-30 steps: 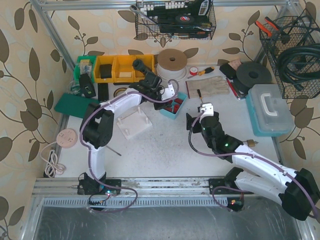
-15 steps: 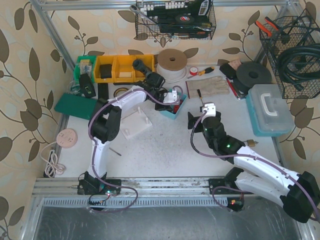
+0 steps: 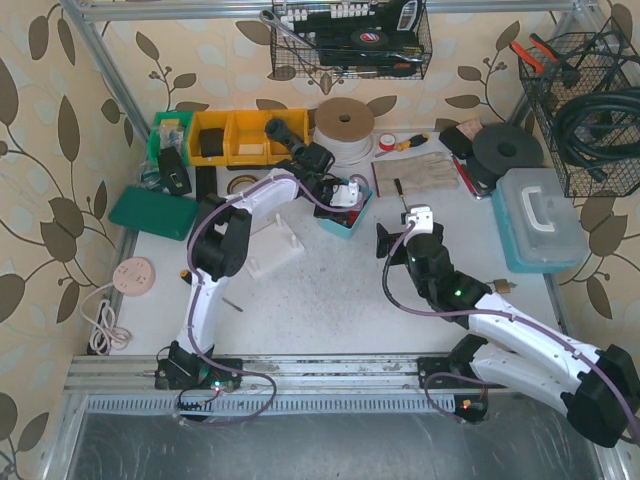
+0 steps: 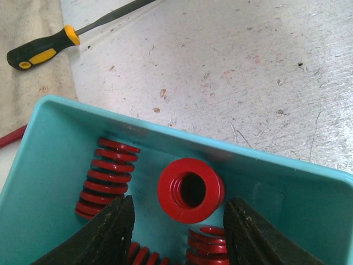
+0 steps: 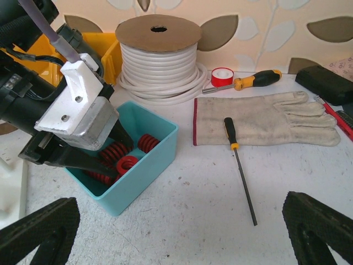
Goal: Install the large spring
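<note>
A teal bin (image 4: pixel 66 132) holds several red springs. One large red spring (image 4: pixel 190 189) stands on end, its hole facing the left wrist camera. My left gripper (image 4: pixel 177 221) is open inside the bin, with one finger on each side of that spring, not touching it. The bin (image 3: pixel 342 215) and left gripper (image 3: pixel 343 197) show in the top view. In the right wrist view the left gripper (image 5: pixel 110 160) reaches into the bin (image 5: pixel 144 171). My right gripper (image 3: pixel 382 242) is open and empty, hovering over the table right of the bin.
A white fixture block (image 3: pixel 272 245) lies left of the bin. A work glove (image 5: pixel 265 118), a slim file (image 5: pixel 240 165), a screwdriver (image 5: pixel 248 81), red tape (image 5: pixel 222 76) and a white cable spool (image 5: pixel 159 61) lie behind. Yellow bins (image 3: pixel 235 135) and a teal toolbox (image 3: pixel 540 215) flank them.
My left gripper has moved right and down into the teal bin, now straddling the upright spring. The right arm has barely moved.
</note>
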Controlling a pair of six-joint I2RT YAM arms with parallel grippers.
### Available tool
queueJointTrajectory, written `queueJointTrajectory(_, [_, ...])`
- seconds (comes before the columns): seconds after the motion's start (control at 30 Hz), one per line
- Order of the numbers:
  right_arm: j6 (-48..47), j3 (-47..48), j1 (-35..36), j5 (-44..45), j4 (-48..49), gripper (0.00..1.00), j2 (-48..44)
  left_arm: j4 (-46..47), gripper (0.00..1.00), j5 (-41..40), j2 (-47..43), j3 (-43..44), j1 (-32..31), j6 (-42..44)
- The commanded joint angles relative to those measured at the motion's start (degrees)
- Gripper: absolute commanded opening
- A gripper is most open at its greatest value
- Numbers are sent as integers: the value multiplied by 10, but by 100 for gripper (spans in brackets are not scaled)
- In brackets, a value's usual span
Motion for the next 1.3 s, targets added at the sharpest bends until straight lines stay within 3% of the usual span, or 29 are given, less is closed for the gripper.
queueJointTrajectory(0.0, [-7,-10,-2,16,0,99,-12,-22,50,49,18,25,0,35])
queueJointTrajectory(0.83, [-13,-11,-2,27,2,98,-14,-111,49,71,75,104,0,34])
queueJointTrajectory(1.27, [-11,-14,-1,31,2,98,-21,-113,26,68,56,100,0,26])
